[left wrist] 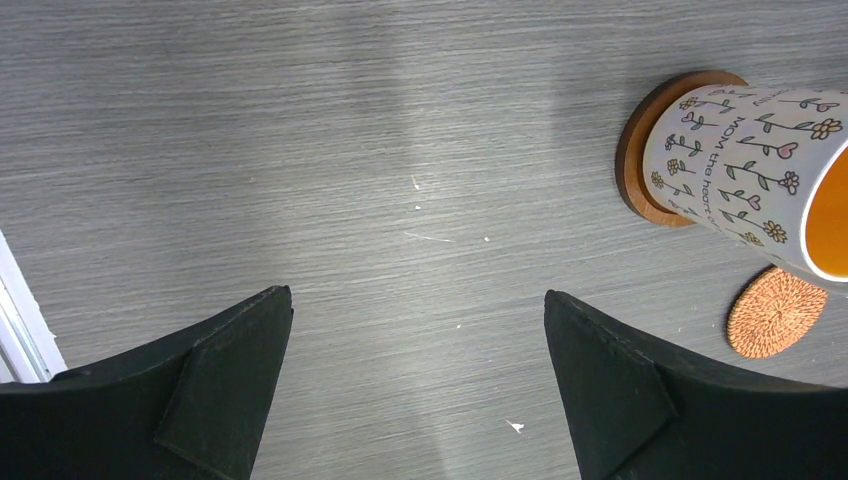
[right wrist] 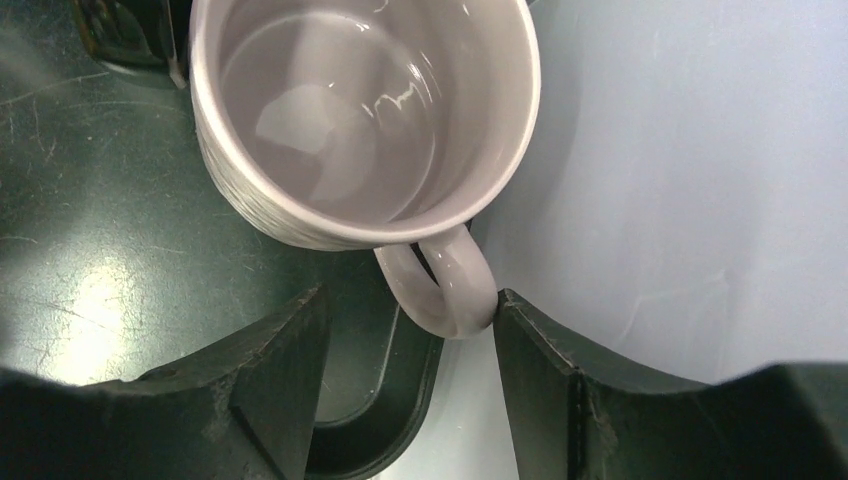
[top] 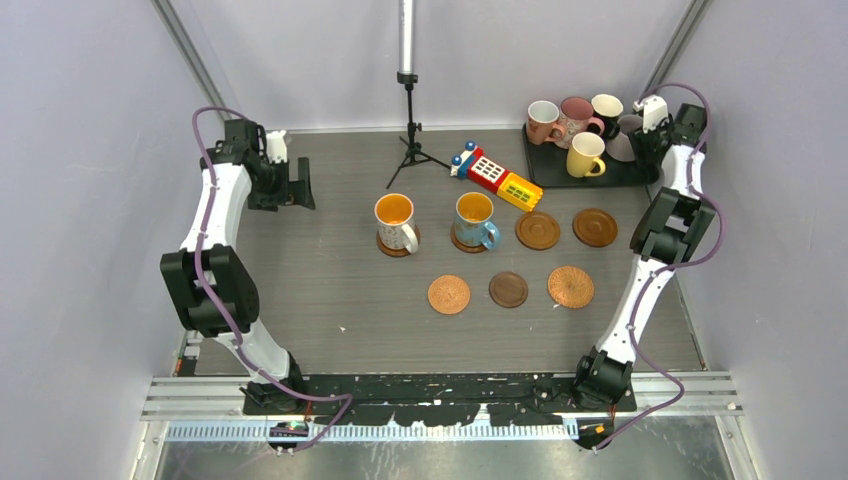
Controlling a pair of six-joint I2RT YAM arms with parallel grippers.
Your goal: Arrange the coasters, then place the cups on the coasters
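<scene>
My right gripper (right wrist: 410,300) is open around the handle (right wrist: 445,285) of the lavender-grey cup (right wrist: 365,110), which stands at the right end of the black tray (right wrist: 100,250). The right finger touches the handle and the left finger stands apart. From above, that gripper (top: 638,140) partly hides the cup (top: 622,142). A yellow cup (top: 585,155), two pink cups (top: 543,120) and a black cup (top: 606,108) share the tray. A white patterned cup (top: 396,222) and a blue cup (top: 474,220) each sit on a brown coaster. Several bare coasters (top: 538,230) lie nearby. My left gripper (top: 300,188) is open and empty.
A red-yellow toy block (top: 495,177) lies left of the tray (top: 548,165). A black tripod stand (top: 410,130) rises at the back centre. Walls close in on both sides, the right one just beside the tray. In the left wrist view a woven coaster (left wrist: 775,312) lies by the white cup (left wrist: 745,170).
</scene>
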